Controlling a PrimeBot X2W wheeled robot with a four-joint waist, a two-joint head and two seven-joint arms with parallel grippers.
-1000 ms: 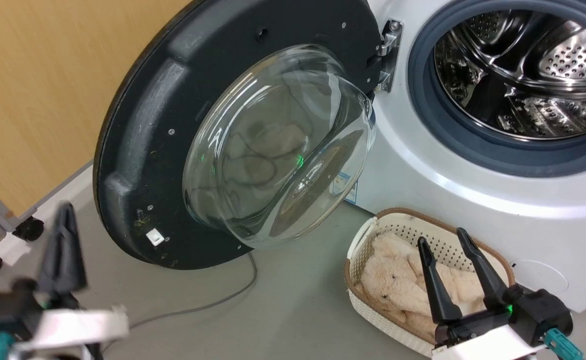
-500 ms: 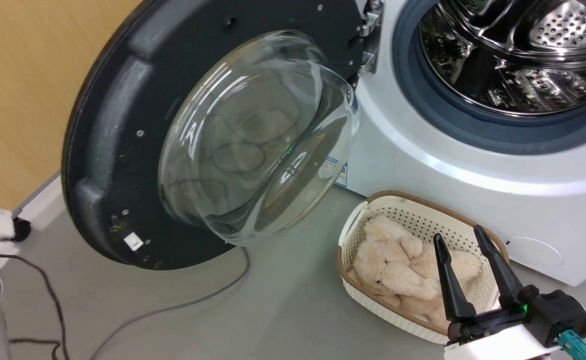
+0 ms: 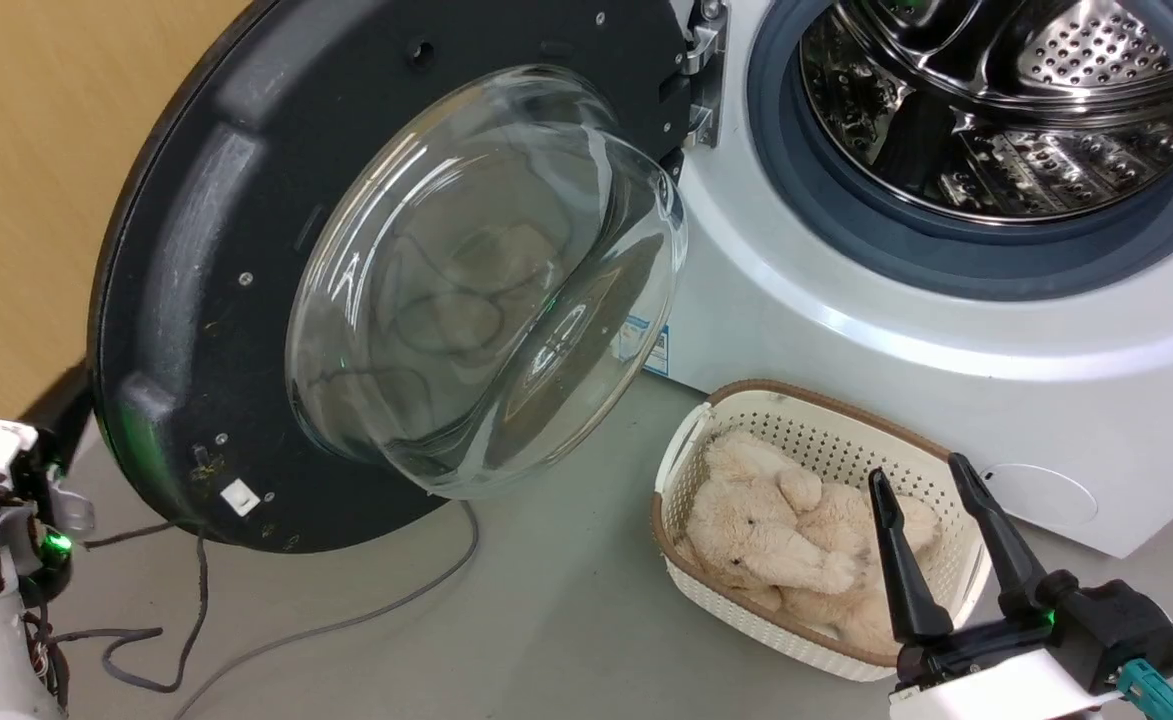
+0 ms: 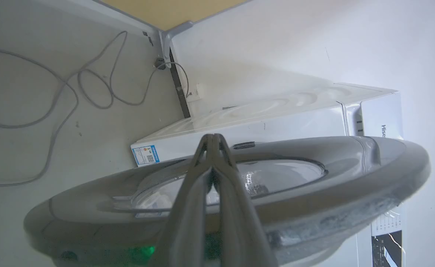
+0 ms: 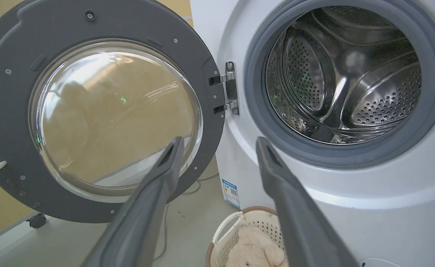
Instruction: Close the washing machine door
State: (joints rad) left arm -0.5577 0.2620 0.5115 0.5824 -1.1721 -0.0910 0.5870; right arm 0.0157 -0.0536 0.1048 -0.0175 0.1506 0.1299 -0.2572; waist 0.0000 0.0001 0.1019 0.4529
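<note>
The washing machine door (image 3: 196,300) stands swung wide open at the left, black inner rim and bulging glass bowl (image 3: 466,290) facing me. It hangs on a hinge (image 3: 701,70) from the white washing machine (image 3: 846,330), whose steel drum (image 3: 996,100) is exposed. My left gripper (image 4: 213,138) is shut with nothing in it, and its fingers (image 3: 58,420) reach behind the door's left edge, lying over the glossy outer ring (image 4: 313,207). Whether they touch it is unclear. My right gripper (image 3: 921,475) hangs open at the lower right, over the basket and apart from the door (image 5: 13,92).
A cream perforated basket (image 3: 816,420) holding a beige plush toy (image 3: 776,530) sits on the floor before the machine. A grey cable (image 3: 346,620) trails under the door. A wood-coloured wall (image 3: 26,150) stands behind the door. A blue sticker (image 3: 643,345) marks the machine's lower corner.
The camera has shifted, sliding the scene left. My left arm has swung from the lower-left foreground to behind the door's left edge. The right gripper has barely moved.
</note>
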